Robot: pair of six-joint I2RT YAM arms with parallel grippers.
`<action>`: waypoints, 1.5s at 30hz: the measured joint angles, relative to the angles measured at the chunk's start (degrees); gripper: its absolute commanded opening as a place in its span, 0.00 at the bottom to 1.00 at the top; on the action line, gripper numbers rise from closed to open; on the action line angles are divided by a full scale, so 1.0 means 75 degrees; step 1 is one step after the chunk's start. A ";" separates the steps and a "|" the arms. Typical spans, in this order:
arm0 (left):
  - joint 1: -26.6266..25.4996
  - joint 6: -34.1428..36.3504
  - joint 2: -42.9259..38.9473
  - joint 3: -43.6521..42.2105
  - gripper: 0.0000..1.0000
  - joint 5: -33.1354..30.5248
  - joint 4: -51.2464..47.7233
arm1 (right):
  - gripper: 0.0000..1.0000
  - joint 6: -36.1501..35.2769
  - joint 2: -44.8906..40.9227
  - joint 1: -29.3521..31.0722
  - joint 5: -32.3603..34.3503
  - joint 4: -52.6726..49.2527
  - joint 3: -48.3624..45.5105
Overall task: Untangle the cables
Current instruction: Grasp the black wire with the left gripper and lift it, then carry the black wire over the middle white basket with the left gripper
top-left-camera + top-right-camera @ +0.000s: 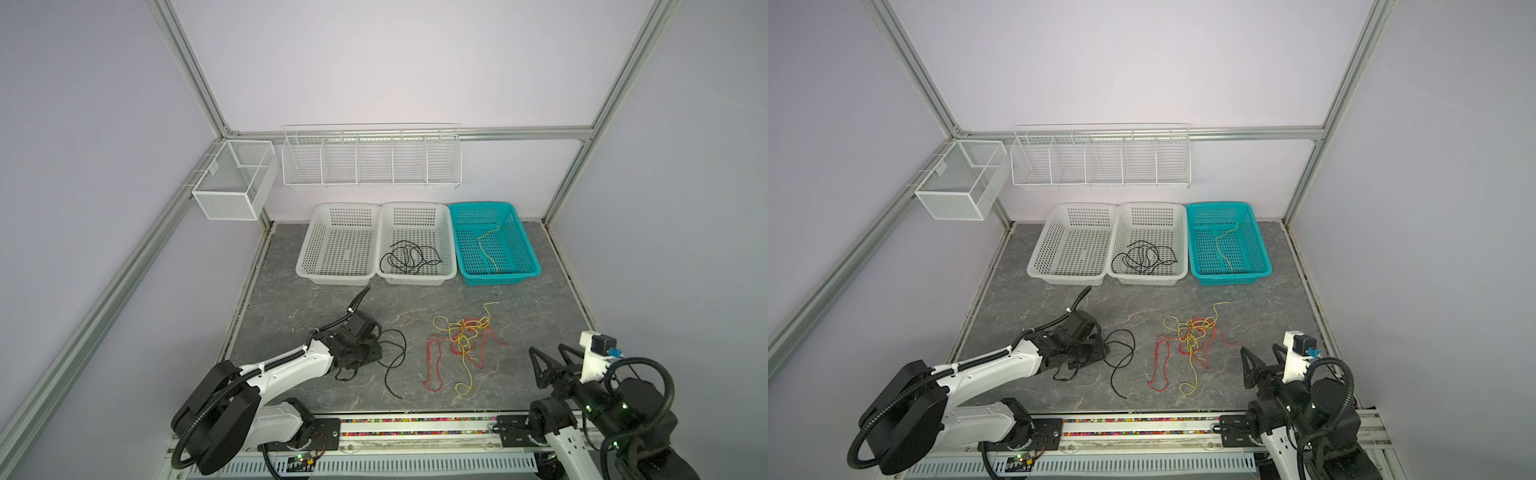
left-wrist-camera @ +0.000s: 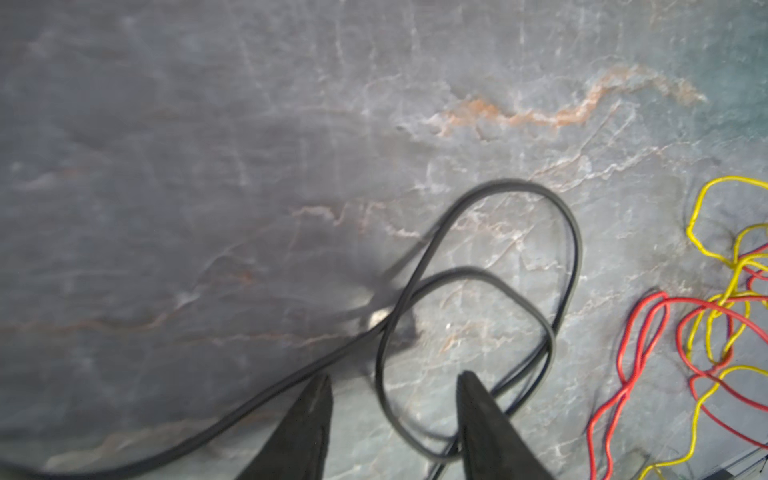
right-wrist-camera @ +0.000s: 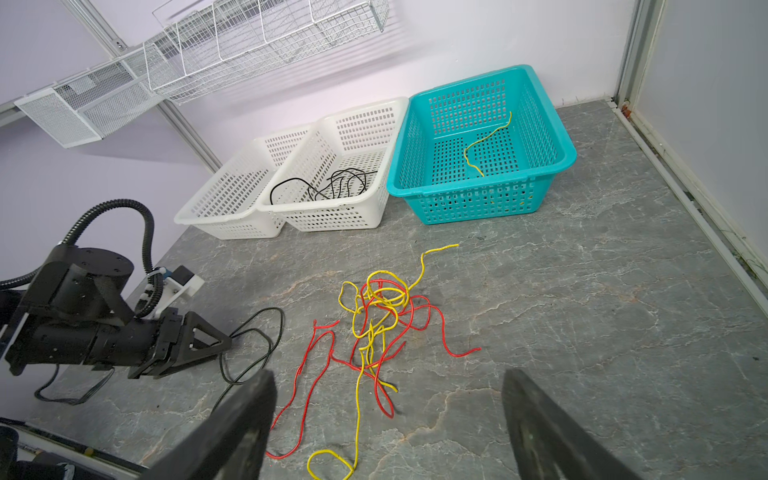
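Cables (image 1: 463,332) tangled red-yellow, stretched near-to-far, black cable (image 2: 511,182) looped inside parted left gripper (image 2: 395,374), right gripper (image 3: 388,374) spread wide

cables (image 1: 461,332) on tbl (image 1: 540,299), baskets (image 1: 415,204) behind

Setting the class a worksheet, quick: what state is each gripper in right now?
Left gripper: open, straddling the black cable loop, not gripping it.
Right gripper: open, holding nothing.

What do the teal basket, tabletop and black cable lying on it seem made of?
Teal basket: moulded plastic, slight sheen; perforated walls, rolled rim. Black cable: smooth plastic or rubber sheath; lies in soft loops. Tabletop: matte grey, veined like stone; real stone or a print, cannot tell.
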 measured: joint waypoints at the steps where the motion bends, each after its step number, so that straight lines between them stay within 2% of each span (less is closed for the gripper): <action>1: -0.0003 0.0015 0.0070 0.0023 0.37 -0.0003 0.0050 | 0.88 0.0000 -0.0003 0.0000 0.0000 -0.0003 0.0000; 11: -0.0009 0.0236 0.0472 0.0169 0.10 -0.0090 0.0233 | 0.88 0.0003 0.0000 0.0020 0.0000 -0.0003 0.0000; 17: -0.0015 0.0367 0.0469 0.0178 0.00 -0.0207 0.0117 | 0.88 0.0003 -0.0003 0.0050 0.0000 -0.0017 0.0000; 25: -0.0029 0.0472 0.0289 0.0289 0.00 -0.0341 -0.0388 | 0.88 0.0003 -0.0003 0.0064 0.0000 -0.0061 0.0000; 30: -0.0029 0.0653 -0.0595 0.0600 0.00 -0.0481 -0.0912 | 0.88 0.0003 -0.0003 0.0079 0.0000 -0.0061 0.0003; 38: -0.0029 0.0982 -0.2151 0.1367 0.00 -0.0723 -0.1617 | 0.88 0.0003 0.0000 0.0099 0.0000 -0.0064 0.0003; 45: -0.0085 0.1271 -0.2442 0.2734 0.00 -0.0740 -0.2527 | 0.88 0.0003 -0.0003 0.0099 0.0003 -0.0064 0.0003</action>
